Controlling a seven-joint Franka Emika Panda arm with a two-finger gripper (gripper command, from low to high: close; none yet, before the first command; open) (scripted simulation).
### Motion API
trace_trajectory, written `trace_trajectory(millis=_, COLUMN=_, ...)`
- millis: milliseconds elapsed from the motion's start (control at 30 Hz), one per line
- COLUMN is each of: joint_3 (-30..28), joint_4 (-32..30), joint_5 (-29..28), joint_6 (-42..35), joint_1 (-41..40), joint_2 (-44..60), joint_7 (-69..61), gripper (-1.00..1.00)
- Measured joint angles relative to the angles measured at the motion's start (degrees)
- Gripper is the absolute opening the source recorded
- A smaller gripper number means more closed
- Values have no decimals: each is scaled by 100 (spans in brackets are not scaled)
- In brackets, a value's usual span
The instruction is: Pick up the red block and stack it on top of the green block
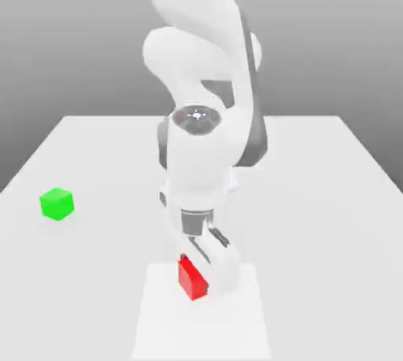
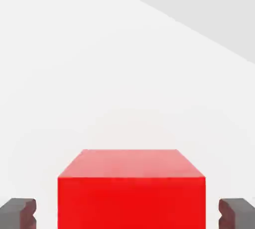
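The red block (image 1: pixel 192 281) rests on the white table near its front edge, in the middle of the exterior view. My gripper (image 1: pixel 198 267) is lowered straight over it and stands open. In the hand view the red block (image 2: pixel 131 188) sits between my two dark fingertips (image 2: pixel 19 213), with a small gap on each side, so neither pad touches it. The green block (image 1: pixel 57 204) lies apart on the table, far toward the exterior view's left and a little further back.
The white table (image 1: pixel 330 194) spreads wide around both blocks. A paler rectangular patch (image 1: pixel 240 328) marks the surface under the red block. The arm's bulky white body (image 1: pixel 201 155) rises behind the gripper.
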Motion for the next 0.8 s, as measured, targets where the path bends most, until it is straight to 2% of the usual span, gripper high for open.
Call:
trace_trajectory(millis=133, joint_3=-21, joint_4=2, joint_5=-9, joint_6=19, joint_1=20, joint_2=15, joint_7=8, gripper=-100)
trace_trajectory(millis=333, joint_3=451, joint_4=-104, joint_5=816, joint_6=-636, joint_1=-240, joint_2=-786, joint_7=-581, gripper=-100)
trace_trajectory(millis=467, joint_3=497, joint_4=-205, joint_5=1232, joint_6=-1109, joint_1=-166, joint_2=-1345, joint_7=-892, gripper=-100)
trace_trajectory(millis=800, joint_3=-847, joint_4=-334, joint_5=792, joint_6=-1613, joint_1=-2240, joint_2=-1957, joint_7=691, gripper=-100)
